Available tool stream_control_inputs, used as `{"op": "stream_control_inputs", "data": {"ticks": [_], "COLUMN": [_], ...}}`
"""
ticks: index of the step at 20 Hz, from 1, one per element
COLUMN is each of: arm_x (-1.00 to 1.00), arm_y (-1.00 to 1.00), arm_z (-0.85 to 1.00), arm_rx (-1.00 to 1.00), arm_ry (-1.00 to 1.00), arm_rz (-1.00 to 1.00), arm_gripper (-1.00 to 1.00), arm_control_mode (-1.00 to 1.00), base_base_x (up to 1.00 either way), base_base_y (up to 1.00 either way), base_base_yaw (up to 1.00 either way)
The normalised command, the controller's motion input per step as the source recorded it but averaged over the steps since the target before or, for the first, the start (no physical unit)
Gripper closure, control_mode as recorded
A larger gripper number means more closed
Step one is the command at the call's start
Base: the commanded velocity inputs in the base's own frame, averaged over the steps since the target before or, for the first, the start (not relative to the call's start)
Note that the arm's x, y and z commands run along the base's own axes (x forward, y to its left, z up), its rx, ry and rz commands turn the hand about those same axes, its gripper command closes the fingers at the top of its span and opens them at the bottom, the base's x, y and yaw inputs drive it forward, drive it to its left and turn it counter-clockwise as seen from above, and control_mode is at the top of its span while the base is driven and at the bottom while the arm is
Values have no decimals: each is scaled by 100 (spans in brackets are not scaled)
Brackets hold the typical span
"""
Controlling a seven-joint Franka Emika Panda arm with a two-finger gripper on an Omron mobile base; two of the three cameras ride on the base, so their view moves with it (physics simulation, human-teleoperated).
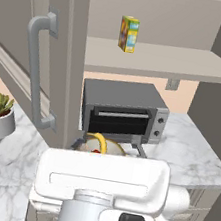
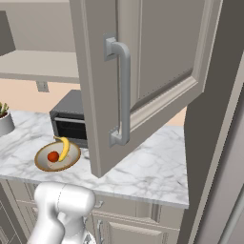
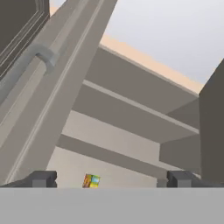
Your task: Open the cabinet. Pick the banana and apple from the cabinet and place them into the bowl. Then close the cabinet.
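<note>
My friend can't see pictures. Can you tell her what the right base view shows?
A cream bowl holding a banana and a red apple sits on a marble counter. An open cabinet door with a grey handle swings out in front, and a toaster oven stands behind the bowl.

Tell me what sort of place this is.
A rendered kitchen, by the look of it: a marble counter, a toaster oven under an open wall cabinet, and a bowl of fruit.
</note>
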Motion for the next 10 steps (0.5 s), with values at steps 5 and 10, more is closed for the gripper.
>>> {"op": "stream_control_inputs", "data": {"ticks": [5,10], "arm_x": [77,27], "arm_y": [0,1], "arm_z": [-27,-14], "arm_rx": [0,0], "arm_ry": [-17,-3], "arm_rz": [-39,-6], "arm_gripper": [-100,-100], "arm_control_mode": [-100,-100], "base_base_x": [0,0], "base_base_y": [0,0], "base_base_yaw": [0,0]}}
